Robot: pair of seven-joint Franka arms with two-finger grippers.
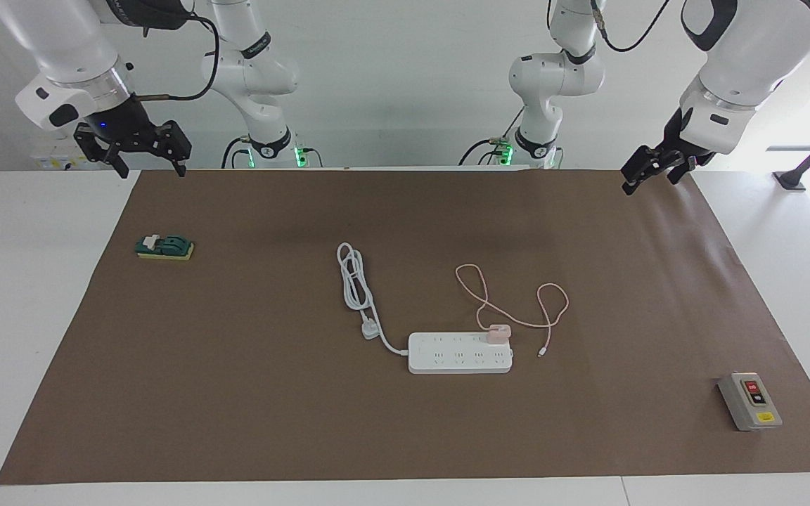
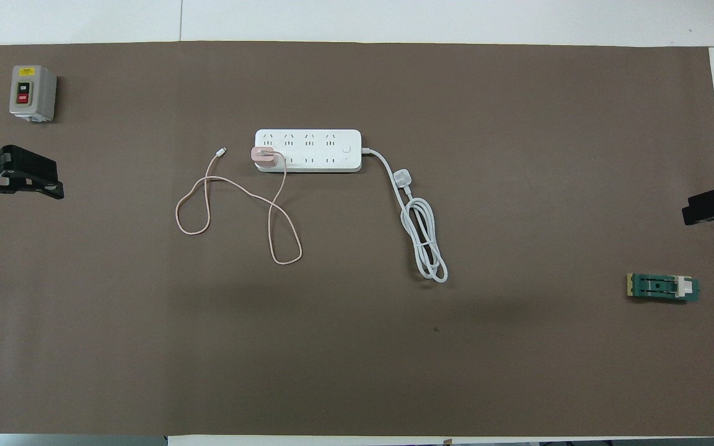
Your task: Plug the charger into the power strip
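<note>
The power strip (image 1: 460, 355) (image 2: 326, 145) lies flat in the middle of the brown mat. The pale-pink charger (image 1: 498, 333) (image 2: 263, 157) sits on top of it, at the end toward the left arm, on the row nearer the robots. Whether its pins are fully in does not show. Its thin pink cable (image 1: 551, 284) (image 2: 282, 263) loops loosely on the mat nearer the robots. My left gripper (image 1: 651, 181) (image 2: 19, 195) hangs open over the mat's edge at the left arm's end, holding nothing. My right gripper (image 1: 152, 169) (image 2: 698, 214) hangs open over the mat's edge at the right arm's end, also holding nothing.
The strip's thick white cord (image 1: 354, 277) (image 2: 425, 241) lies coiled beside it, its three-pin plug (image 1: 370, 330) (image 2: 403, 178) loose on the mat. A grey button box (image 1: 749, 400) (image 2: 33, 93) stands toward the left arm's end. A small green part (image 1: 164, 247) (image 2: 664, 287) lies toward the right arm's end.
</note>
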